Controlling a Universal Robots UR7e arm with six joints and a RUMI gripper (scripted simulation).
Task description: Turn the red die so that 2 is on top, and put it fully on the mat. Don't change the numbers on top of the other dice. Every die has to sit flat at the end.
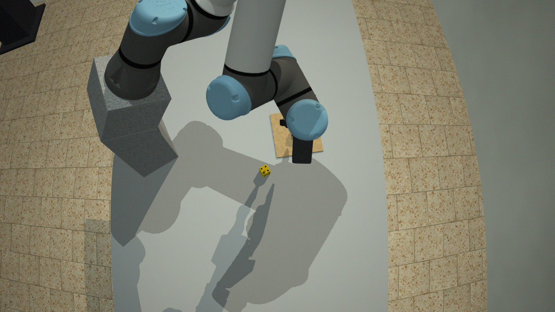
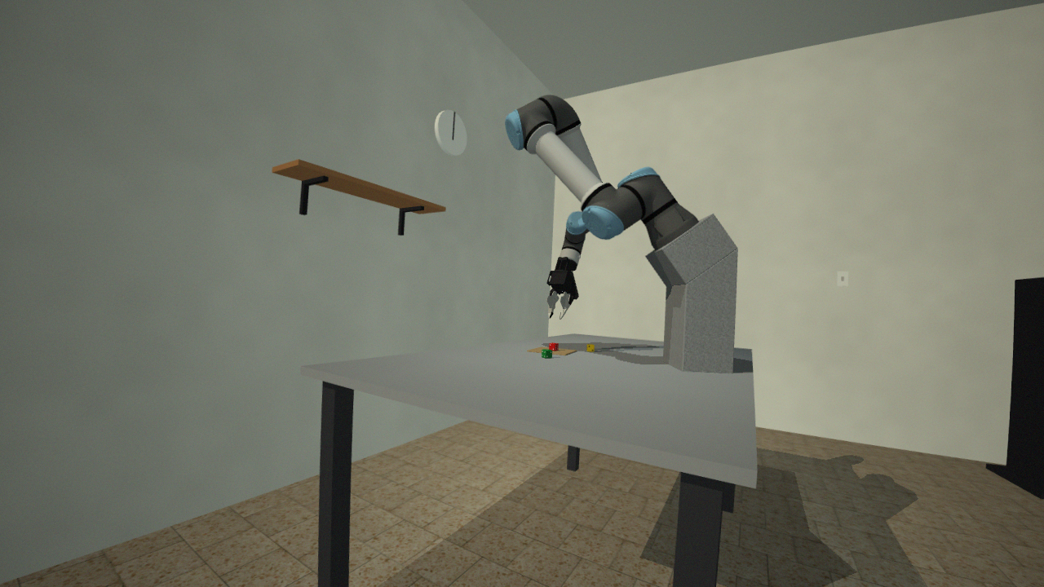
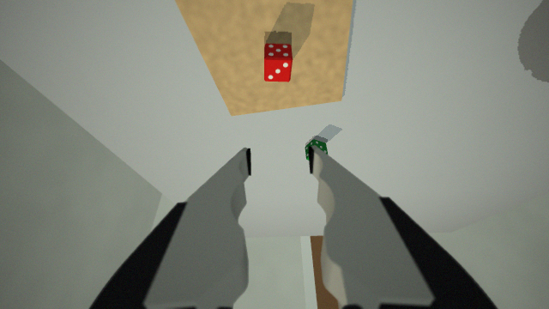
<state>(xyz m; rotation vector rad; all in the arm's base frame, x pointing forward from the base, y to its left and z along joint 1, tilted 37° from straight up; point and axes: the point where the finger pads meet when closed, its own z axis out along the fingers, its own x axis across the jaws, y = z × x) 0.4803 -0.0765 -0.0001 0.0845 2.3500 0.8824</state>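
The red die [image 3: 278, 64] [image 2: 553, 346] sits flat on the tan mat [image 3: 223, 51] [image 2: 564, 352] [image 1: 276, 133], well inside its edges. In the wrist view one of its faces shows three pips and another several; I cannot tell which is on top. In the top view only a sliver of it shows under the wrist. My gripper [image 3: 279, 148] [image 2: 556, 314] hangs well above the table over the mat's near edge, its fingers a little apart with nothing between them. The green die [image 3: 319, 146] [image 2: 546, 354] lies on the table just off the mat, partly behind my right fingertip.
The yellow die [image 1: 265, 170] [image 2: 590, 348] lies on the grey table [image 1: 233, 252] [image 2: 510, 386] beside the mat, toward the robot's stone pedestal [image 1: 128, 116] [image 2: 696, 306]. The arm's links hide the green die in the top view.
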